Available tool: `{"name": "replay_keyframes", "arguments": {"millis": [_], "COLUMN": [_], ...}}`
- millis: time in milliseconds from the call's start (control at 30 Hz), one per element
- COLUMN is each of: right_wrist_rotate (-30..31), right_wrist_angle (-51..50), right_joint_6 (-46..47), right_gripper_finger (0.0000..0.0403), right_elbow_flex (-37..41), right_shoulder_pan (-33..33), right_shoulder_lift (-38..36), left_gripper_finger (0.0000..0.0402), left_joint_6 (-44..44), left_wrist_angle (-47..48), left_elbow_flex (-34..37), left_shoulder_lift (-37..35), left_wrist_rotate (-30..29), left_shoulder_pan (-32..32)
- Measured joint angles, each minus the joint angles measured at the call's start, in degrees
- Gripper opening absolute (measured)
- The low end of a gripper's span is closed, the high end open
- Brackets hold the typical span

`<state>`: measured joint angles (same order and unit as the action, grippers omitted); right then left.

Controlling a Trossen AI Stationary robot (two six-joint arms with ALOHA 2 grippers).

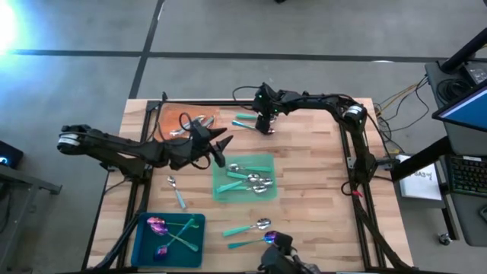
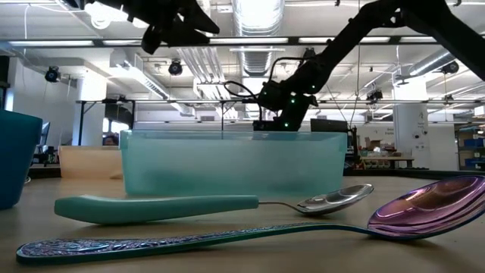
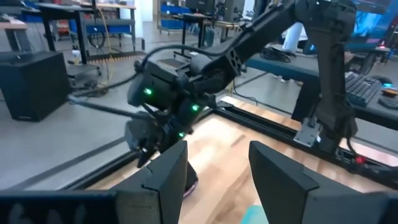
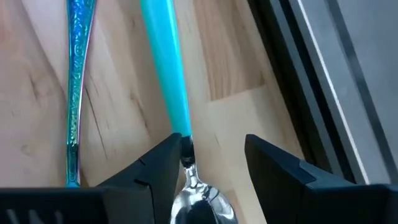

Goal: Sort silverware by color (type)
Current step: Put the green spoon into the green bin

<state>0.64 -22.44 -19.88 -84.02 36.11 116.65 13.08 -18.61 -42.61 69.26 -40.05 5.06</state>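
My right gripper [image 1: 265,125] [image 4: 211,143] is low at the table's far edge, open, its fingers on either side of a teal-handled silver spoon [image 4: 168,68]. A patterned teal handle [image 4: 74,93] lies beside that spoon. My left gripper [image 1: 221,144] [image 3: 217,149] hangs open and empty above the table, between the orange bin [image 1: 169,113] and the green bin [image 1: 222,189]. Silver pieces lie in the orange bin, teal-handled silver spoons [image 1: 251,180] in the green bin, and purple-headed ones [image 1: 158,227] in the teal bin [image 1: 144,251]. My right gripper comes down from above with its fingers across the teal-handled spoon, which lies flat on the wood. One fingertip [image 4: 165,155] stands right beside the spoon's neck [image 4: 187,149], where the handle meets the bowl. I cannot tell whether it touches.
Loose on the wood near the front edge are a silver spoon [image 1: 176,194], a teal-handled silver spoon [image 1: 247,227] [image 2: 189,205] and a purple-headed spoon [image 1: 255,242] [image 2: 424,208]. The table's black frame rail [image 4: 298,74] runs close beside my right gripper.
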Motion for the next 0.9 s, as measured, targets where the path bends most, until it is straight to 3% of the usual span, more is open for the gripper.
{"name": "replay_keyframes", "arguments": {"millis": [233,333,900], "right_wrist_rotate": [0.3,-2.3,-6.2], "right_wrist_angle": [-1.4,-1.4,-0.5], "right_joint_6": [1.3,1.3,-0.7], "right_gripper_finger": [0.0176,0.0176,0.0176], "right_elbow_flex": [0.0,-0.1,0.0], "right_shoulder_pan": [-0.1,-0.1,1.9], "right_shoulder_lift": [-2.9,-3.9,-3.0], "left_gripper_finger": [0.0157,0.0157,0.0157], "left_joint_6": [-2.8,-3.9,-6.6], "left_wrist_angle": [0.0,0.0,0.0], "left_elbow_flex": [0.0,0.0,0.0], "left_shoulder_lift": [-0.7,-0.7,-0.7], "left_wrist_rotate": [-2.4,-3.6,-6.0], "left_shoulder_pan": [0.0,0.0,-0.2]}}
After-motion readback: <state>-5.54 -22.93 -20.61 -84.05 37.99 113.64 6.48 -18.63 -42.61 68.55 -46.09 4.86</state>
